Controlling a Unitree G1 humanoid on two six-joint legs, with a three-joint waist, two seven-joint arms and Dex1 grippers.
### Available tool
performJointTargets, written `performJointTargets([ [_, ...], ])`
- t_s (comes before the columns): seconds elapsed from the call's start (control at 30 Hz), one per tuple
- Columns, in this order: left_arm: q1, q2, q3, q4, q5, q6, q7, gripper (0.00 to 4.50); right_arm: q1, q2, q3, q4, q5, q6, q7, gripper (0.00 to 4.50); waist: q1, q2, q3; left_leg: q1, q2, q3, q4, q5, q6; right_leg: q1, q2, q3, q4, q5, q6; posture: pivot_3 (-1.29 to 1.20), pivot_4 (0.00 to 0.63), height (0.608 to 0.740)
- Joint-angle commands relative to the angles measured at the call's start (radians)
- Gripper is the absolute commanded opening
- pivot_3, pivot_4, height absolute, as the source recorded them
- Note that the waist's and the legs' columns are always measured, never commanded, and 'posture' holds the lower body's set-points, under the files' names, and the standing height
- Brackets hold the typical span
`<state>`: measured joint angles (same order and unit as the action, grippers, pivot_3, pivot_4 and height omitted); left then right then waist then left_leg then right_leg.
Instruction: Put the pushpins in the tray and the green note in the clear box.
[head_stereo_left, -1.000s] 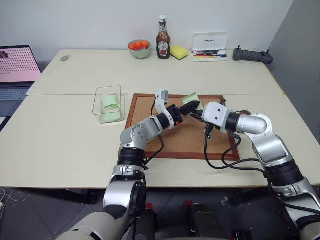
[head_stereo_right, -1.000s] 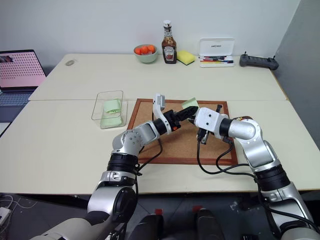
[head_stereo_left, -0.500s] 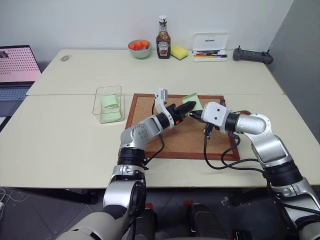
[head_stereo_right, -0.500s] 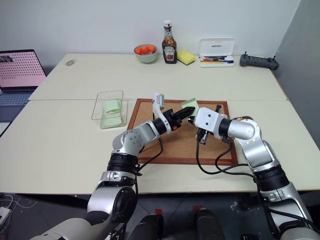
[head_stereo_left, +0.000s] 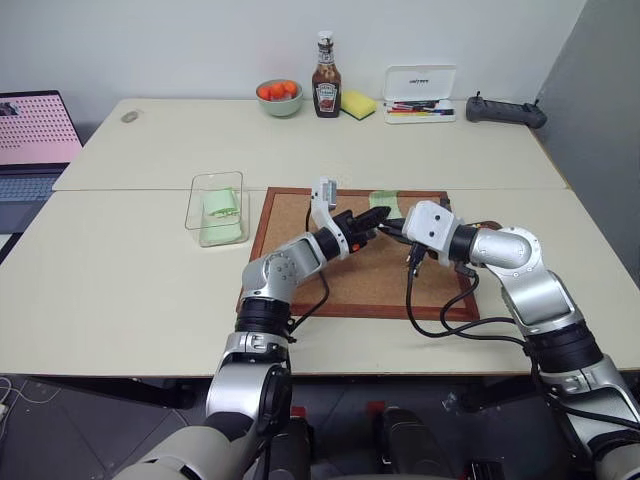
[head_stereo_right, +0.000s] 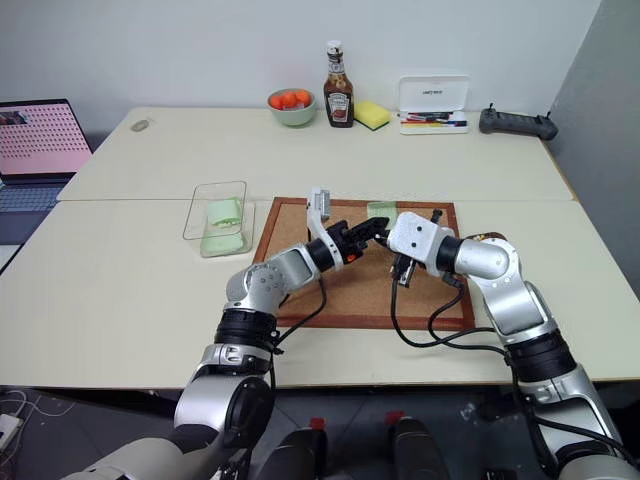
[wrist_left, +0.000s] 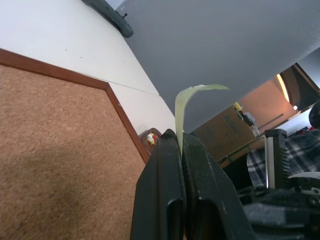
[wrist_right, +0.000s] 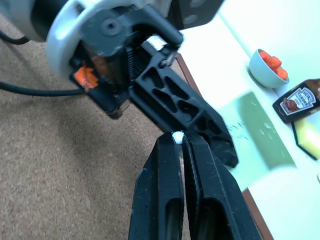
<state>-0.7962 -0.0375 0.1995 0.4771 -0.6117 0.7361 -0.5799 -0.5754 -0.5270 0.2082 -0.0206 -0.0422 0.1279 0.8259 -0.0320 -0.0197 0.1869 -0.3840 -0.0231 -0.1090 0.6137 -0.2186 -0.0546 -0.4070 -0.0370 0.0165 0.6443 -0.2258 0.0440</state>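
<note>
Pinching the thin, floppy green note (wrist_left: 186, 100) by its edge in the shut left claw (wrist_left: 179, 145); right claw (wrist_right: 178, 141) squeezing a tiny white pin (wrist_right: 177, 135).

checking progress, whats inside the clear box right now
The clear box holds pale green paper, apparently a folded or curled slip. No pushpins can be made out in it; whether anything lies under the paper cannot be told.

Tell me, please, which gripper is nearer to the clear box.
Left. The left gripper, shut on the green note above the cork board, is on the side facing the clear box; the right gripper meets it from farther away.
</note>
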Motion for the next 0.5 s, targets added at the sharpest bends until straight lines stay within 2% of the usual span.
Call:
performJointTargets([
  [0.03,-0.003,0.002,-0.01,-0.043,-0.005,-0.009,-0.001,0.08,-0.009,0.007,-0.052,-0.06,0.045,0.025,-0.019,0.0,0.0,0.0,0.0,0.0,0.0,0.0,0.0,0.0,0.0,0.0,0.0,0.0,0.0,0.0,0.0,0.0,0.15,0.74],
  [0.5,0.019,0.011,-0.066,-0.074,0.041,-0.111,-0.029,0.08,0.012,0.051,-0.134,-0.139,0.169,0.2,-0.085,0.0,0.0,0.0,0.0,0.0,0.0,0.0,0.0,0.0,0.0,0.0,0.0,0.0,0.0,0.0,0.0,0.0,0.15,0.74],
])
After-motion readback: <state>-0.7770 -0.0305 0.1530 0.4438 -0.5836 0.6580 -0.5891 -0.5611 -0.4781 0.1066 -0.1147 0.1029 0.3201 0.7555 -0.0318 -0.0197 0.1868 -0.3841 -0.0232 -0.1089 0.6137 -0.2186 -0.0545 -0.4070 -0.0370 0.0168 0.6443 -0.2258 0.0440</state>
